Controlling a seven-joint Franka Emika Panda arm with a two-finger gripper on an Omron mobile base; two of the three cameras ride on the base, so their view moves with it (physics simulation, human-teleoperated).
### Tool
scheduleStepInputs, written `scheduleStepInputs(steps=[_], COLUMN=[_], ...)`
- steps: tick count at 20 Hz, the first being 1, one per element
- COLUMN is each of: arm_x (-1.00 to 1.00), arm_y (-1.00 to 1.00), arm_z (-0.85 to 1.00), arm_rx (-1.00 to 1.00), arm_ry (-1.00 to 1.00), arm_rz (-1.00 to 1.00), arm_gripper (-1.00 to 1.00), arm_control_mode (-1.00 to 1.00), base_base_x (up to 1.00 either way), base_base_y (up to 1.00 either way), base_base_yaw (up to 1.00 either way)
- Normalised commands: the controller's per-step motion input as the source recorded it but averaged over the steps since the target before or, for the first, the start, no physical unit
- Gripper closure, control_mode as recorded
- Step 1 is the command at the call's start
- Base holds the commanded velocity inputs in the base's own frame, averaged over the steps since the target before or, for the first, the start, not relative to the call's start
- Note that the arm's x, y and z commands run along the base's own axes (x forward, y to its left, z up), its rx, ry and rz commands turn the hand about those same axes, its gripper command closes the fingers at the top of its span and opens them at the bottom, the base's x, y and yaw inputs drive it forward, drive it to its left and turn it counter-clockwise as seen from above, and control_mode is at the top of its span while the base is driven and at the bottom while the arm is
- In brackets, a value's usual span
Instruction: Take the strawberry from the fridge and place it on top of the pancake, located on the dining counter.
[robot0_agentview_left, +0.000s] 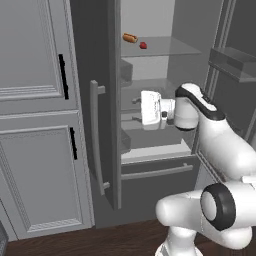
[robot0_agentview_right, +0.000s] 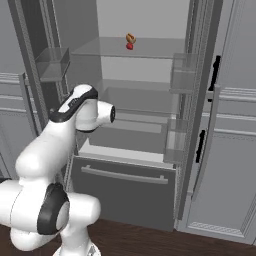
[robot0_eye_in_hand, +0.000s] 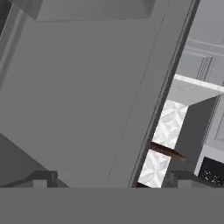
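Observation:
The fridge (robot0_agentview_left: 93, 50) stands with both doors swung open. On its upper glass shelf lies the strawberry (robot0_agentview_left: 143, 45) (robot0_agentview_right: 130, 46), a tiny red fruit just beside an orange-brown hot-dog-like item (robot0_agentview_left: 130, 37) (robot0_agentview_right: 131, 38). My gripper (robot0_agentview_left: 136, 110) hangs well below that shelf, at the middle shelves, and points left toward the left door. In the hand view its fingertips (robot0_eye_in_hand: 41, 178) stand far apart in front of a flat dark grey door panel, the gripper (robot0_eye_in_hand: 111, 181) open and holding nothing. The pancake and the dining counter are out of view.
The left door's silver bar handle (robot0_agentview_left: 96, 140) is on the door's outer face. The bottom drawer (robot0_agentview_right: 125, 185) is closed. The right door carries clear bins (robot0_agentview_right: 181, 75). Light grey cabinets with black handles (robot0_agentview_left: 35, 100) (robot0_agentview_right: 230, 150) flank the fridge.

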Motion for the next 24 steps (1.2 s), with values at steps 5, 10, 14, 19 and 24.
scheduleStepInputs(steps=[5, 10, 14, 19, 24], arm_x=[0.84, 0.30, 0.12, 0.01, 0.00], arm_y=[0.29, 0.72, 0.78, 0.70, 0.57], arm_z=[-0.49, -0.14, -0.16, -0.14, -0.07], arm_rx=[0.00, 0.00, 0.00, 0.00, 0.00], arm_ry=[0.02, 0.00, 0.02, 0.02, 0.00], arm_rz=[0.05, 0.09, 0.03, 0.00, 0.00], arm_gripper=[-1.00, -1.00, -1.00, -1.00, -1.00], arm_control_mode=[-1.00, -1.00, -1.00, -1.00, -1.00], base_base_x=[0.00, 0.00, 0.00, 0.00, 0.00], base_base_y=[0.00, 0.00, 0.00, 0.00, 0.00], base_base_yaw=[0.00, 0.00, 0.00, 0.00, 0.00])
